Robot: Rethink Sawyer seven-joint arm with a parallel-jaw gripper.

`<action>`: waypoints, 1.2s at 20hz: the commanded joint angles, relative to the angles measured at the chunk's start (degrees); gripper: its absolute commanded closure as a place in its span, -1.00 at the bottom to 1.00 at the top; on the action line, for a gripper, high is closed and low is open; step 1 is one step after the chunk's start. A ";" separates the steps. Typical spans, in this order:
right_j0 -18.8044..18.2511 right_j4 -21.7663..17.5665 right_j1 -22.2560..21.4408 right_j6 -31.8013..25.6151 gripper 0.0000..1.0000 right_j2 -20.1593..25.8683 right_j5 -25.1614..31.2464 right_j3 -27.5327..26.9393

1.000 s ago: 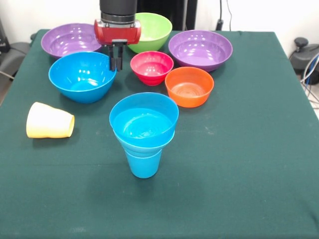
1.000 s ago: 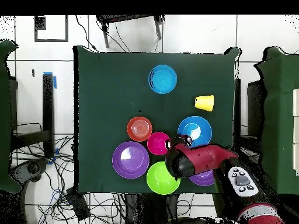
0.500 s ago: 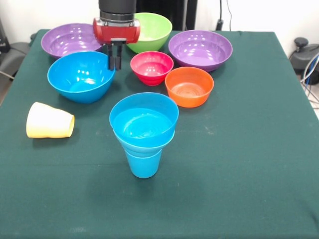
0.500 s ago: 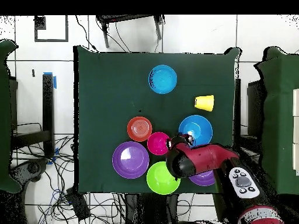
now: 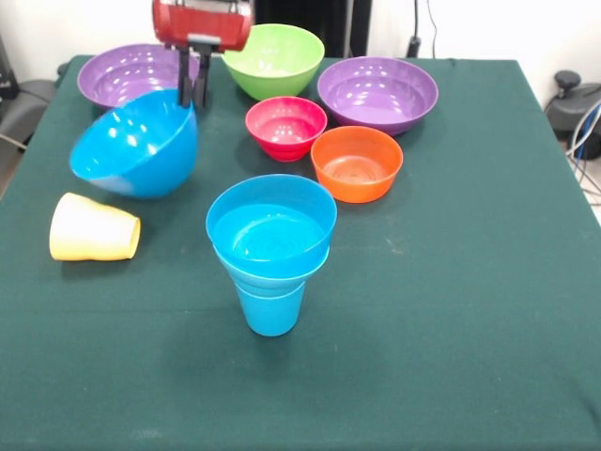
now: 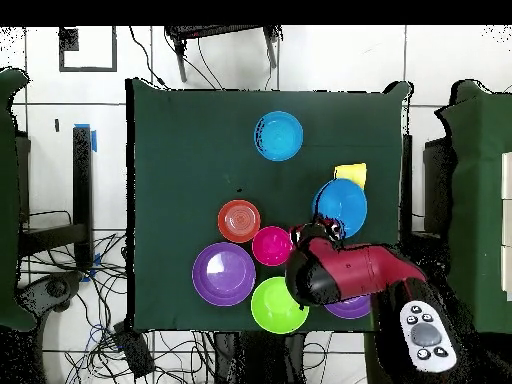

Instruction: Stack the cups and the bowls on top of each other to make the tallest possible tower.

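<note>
My gripper [image 5: 192,92] is shut on the far rim of a large blue bowl [image 5: 136,146], which hangs tilted with its mouth turned left, raised off the green table [image 5: 451,282]. In the overhead view the same blue bowl [image 6: 340,205] partly covers the yellow cup [image 6: 350,173], with the gripper [image 6: 318,232] at its edge. The tower [image 5: 271,230] stands in the middle: a blue cup [image 5: 270,310] with two blue bowls nested in its mouth. The yellow cup [image 5: 92,227] lies on its side at the left.
Behind the tower sit a pink-red bowl [image 5: 285,125] and an orange bowl [image 5: 357,162]. Further back are two purple bowls [image 5: 127,73] [image 5: 377,92] and a lime green bowl [image 5: 274,58]. The arm [image 6: 345,275] covers most of one purple bowl from overhead.
The gripper has risen and shifted left in the front view, lifting the large blue bowl by its rim. The bowl, flat on the table before, now hangs tilted.
</note>
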 commanded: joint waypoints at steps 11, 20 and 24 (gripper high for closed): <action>11.79 3.67 -12.47 5.95 1.00 -6.16 6.97 4.55; 18.34 5.56 -13.27 6.81 1.00 -10.57 10.94 0.26; 20.90 5.55 -13.26 6.48 1.00 -12.85 12.71 -2.00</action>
